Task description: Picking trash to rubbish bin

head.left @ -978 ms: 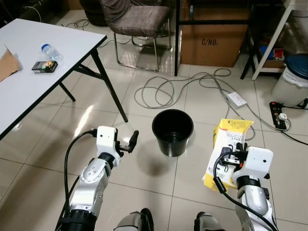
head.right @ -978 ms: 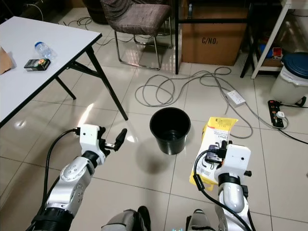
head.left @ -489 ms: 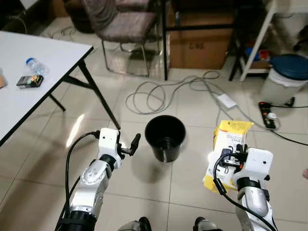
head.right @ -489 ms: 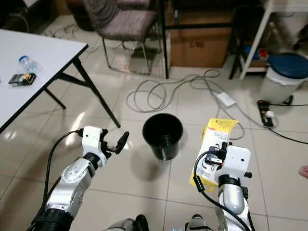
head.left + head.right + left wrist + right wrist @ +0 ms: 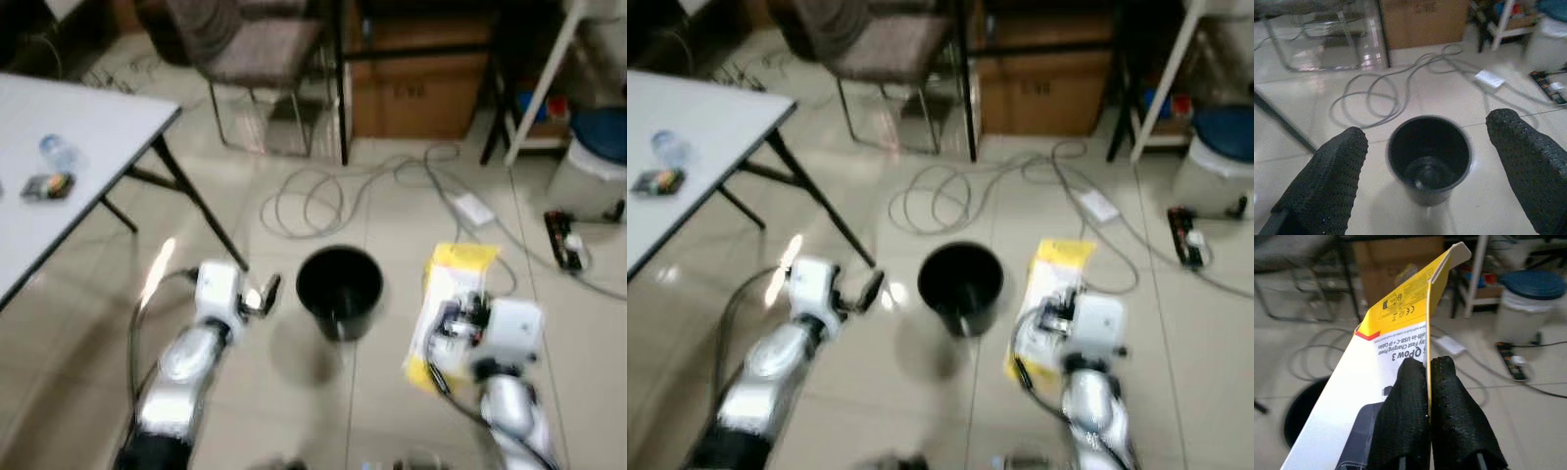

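Observation:
A flat yellow-and-white cardboard box [image 5: 446,294] is held off the floor, with my right gripper [image 5: 1427,382] shut on its edge; its printed face [image 5: 1376,377] shows in the right wrist view. A round black bin [image 5: 338,289] stands open and upright on the tiled floor just left of the box, and its inside [image 5: 1429,156] looks bare. My left gripper [image 5: 1430,147] is open, its fingers [image 5: 1334,181] spread on both sides of the bin from a short way back. From the head, the left gripper [image 5: 266,294] is left of the bin.
A white table [image 5: 59,215] at the left carries a water bottle [image 5: 54,152] and a small dark packet [image 5: 47,185]. Grey cables [image 5: 323,191] and power strips [image 5: 563,240] lie beyond the bin. A chair [image 5: 255,49], a cardboard carton [image 5: 416,93] and a lidded container [image 5: 593,162] stand further back.
The head views have shifted and blurred, so the camera has moved. Both arms hold about the same pose, the right still gripping the box.

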